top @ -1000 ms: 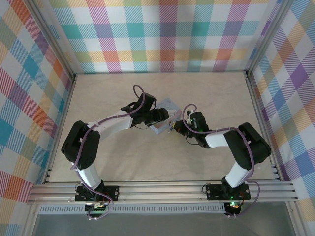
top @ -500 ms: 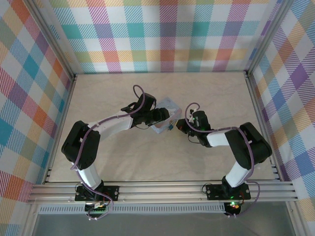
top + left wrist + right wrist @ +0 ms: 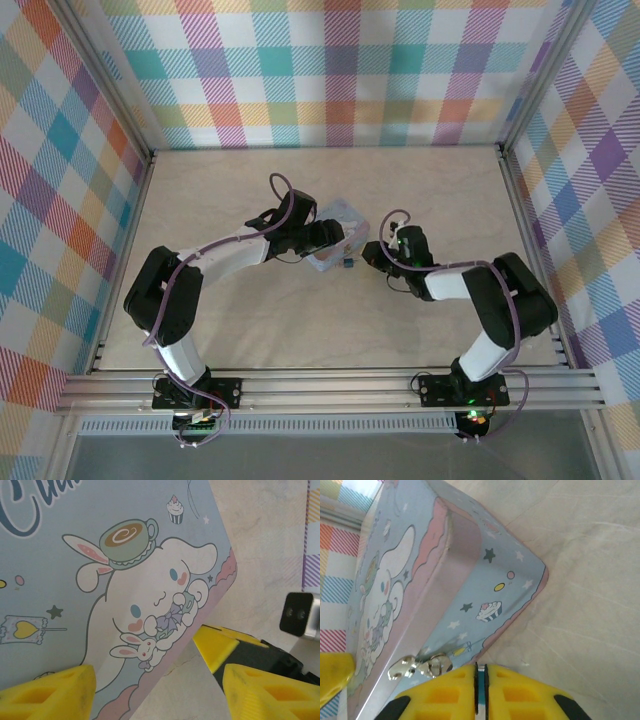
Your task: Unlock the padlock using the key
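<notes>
Right end effector (image 3: 481, 667) has let go of what I judge is the key (image 3: 480, 695) beside the padlock (image 3: 345, 263) at the edge of the tin (image 3: 485, 570), while my left end effector (image 3: 159, 676) is hanging wide over it to stop sliding

The tin (image 3: 348, 215) stands mid-table. The left gripper (image 3: 159, 680) hangs over it, jaws spread wide. The right gripper (image 3: 481, 672), jaws slightly apart, sits just beside the tin's side, so its near right corner is crowded. The left arm (image 3: 220, 250) and right arm (image 3: 470, 285) bar the front approach. Behind the tin the table (image 3: 450, 190) lies open up to the plaid walls (image 3: 340, 70).
</notes>
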